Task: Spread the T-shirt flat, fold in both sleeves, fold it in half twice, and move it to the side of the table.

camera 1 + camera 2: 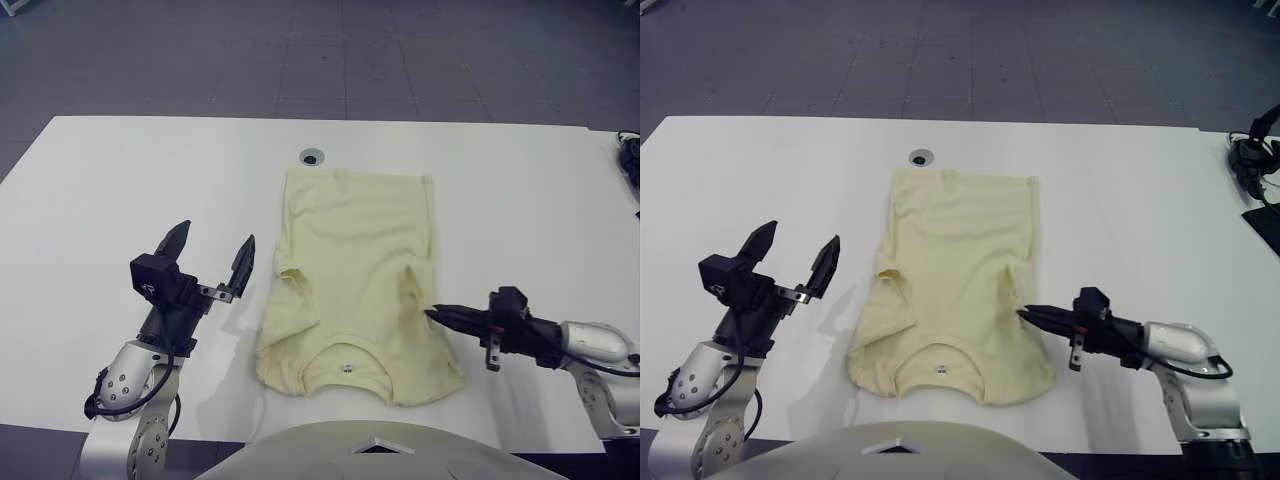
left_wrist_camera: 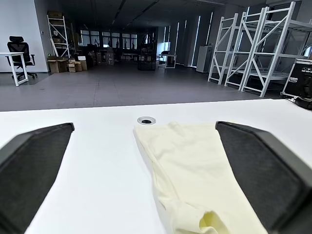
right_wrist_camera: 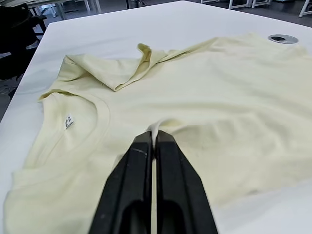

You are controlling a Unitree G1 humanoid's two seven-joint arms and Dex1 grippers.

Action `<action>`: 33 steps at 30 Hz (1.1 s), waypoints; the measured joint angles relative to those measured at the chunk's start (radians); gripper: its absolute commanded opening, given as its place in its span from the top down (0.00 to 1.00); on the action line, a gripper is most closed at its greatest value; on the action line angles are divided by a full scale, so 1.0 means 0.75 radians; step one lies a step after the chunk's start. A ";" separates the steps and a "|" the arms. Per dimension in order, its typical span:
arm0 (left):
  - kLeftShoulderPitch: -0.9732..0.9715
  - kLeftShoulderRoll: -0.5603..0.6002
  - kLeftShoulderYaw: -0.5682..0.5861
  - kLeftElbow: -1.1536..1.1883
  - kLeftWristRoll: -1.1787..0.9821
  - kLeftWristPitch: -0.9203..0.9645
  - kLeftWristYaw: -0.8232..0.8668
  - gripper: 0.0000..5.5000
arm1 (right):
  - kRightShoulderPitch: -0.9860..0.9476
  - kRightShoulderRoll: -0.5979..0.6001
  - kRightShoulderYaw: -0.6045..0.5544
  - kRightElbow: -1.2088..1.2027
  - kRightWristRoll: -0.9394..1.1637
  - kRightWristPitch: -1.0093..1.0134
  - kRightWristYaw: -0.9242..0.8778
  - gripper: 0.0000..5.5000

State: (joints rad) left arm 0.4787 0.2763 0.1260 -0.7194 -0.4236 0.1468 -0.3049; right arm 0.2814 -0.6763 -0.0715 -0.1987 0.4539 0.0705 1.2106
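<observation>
Left eye view: left arm (image 1: 160, 325) raised beside T-shirt (image 1: 350, 260), jaws apart; right arm (image 1: 585, 345) low, jaws clamped on T-shirt edge.

You have soft, even light on the white table (image 1: 100, 170), which reads bright. Folds in the T-shirt (image 1: 350, 260) throw faint shadows. The hall (image 2: 97, 83) behind is dim, with windows (image 2: 187, 39) glowing pale.
</observation>
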 measured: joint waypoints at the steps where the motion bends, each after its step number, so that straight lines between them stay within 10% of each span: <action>1: 0.000 0.000 -0.004 0.003 0.006 -0.009 -0.005 0.02 | -0.011 0.017 0.033 -0.002 -0.017 -0.012 -0.010 1.00; 19: 0.018 0.159 0.037 0.101 0.346 -0.211 -0.085 0.02 | 0.037 0.021 -0.140 -0.139 0.269 0.076 -0.045 0.46; 33: 0.176 0.811 0.040 0.525 1.402 -0.967 0.023 0.02 | 0.037 -0.050 -0.207 0.432 -0.412 -1.321 -0.087 0.05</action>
State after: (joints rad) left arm 0.6110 0.8842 0.1563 -0.3253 0.6279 -0.5782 -0.2876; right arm 0.3095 -0.7137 -0.2268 0.1253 0.1452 -0.9204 1.1454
